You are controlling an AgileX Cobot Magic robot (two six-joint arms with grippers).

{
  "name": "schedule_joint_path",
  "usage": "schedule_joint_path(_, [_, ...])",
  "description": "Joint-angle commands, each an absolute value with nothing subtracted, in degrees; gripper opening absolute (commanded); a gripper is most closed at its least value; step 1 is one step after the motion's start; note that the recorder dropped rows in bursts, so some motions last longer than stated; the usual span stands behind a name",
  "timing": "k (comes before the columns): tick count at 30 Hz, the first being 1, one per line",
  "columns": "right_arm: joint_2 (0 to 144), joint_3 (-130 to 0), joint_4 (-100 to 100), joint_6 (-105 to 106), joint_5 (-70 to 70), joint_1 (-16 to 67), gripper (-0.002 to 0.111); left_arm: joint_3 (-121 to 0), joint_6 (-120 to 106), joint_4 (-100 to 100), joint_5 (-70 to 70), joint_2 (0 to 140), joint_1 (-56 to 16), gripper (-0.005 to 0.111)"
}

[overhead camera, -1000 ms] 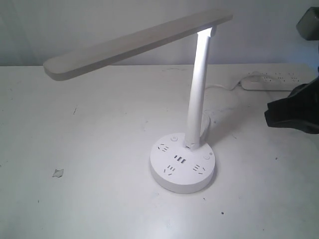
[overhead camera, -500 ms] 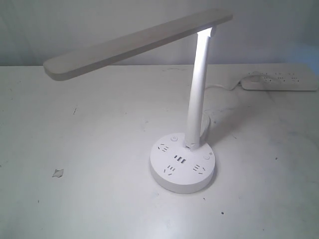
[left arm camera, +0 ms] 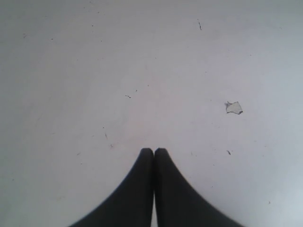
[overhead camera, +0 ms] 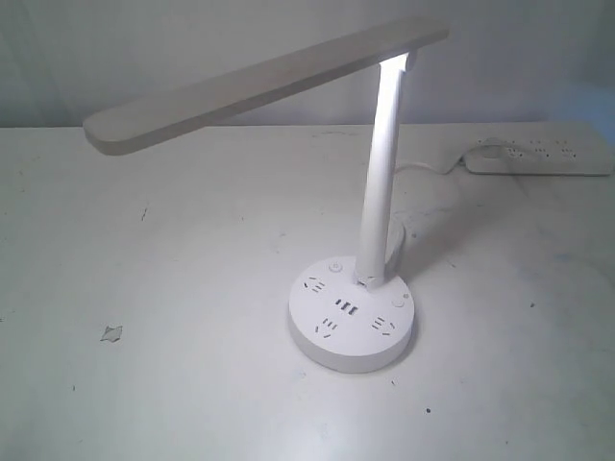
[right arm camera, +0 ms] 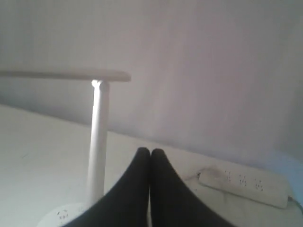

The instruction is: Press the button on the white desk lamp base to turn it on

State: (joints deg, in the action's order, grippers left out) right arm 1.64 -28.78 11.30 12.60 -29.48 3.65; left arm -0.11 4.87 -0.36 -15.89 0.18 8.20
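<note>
White surface holds the lamp base; the right hand — clenched, empty — sits nearer, facing it; left hand clenched too.

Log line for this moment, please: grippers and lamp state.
left gripper: shut, over white table | right gripper: shut, facing white desk lamp | round white plastic lamp base: no gripper on it | light: pole glows under head, looks on

A scuffed, speckled white worktop meets a plain pale wall along its far edge.
</note>
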Motion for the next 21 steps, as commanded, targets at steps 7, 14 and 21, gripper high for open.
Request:
schedule_joint_path(7, [0.0,-9.37,10.83,9.68,-13.09,3.51,0.0,0.0,4.46,0.0,-15.41,0.0,7.9,0.0])
schedule_joint_path(14, [0.0,-0.32,10.56,10.08,-8.11,3.51,0.0,0.0,4.46,0.0,-15.31,0.0,7.9,0.0])
schedule_joint_path(21, [0.0,0.0,10.67,10.06,-18.8,3.57,0.0,0.0,4.46,0.0,-15.31,0.0,7.9,0.0])
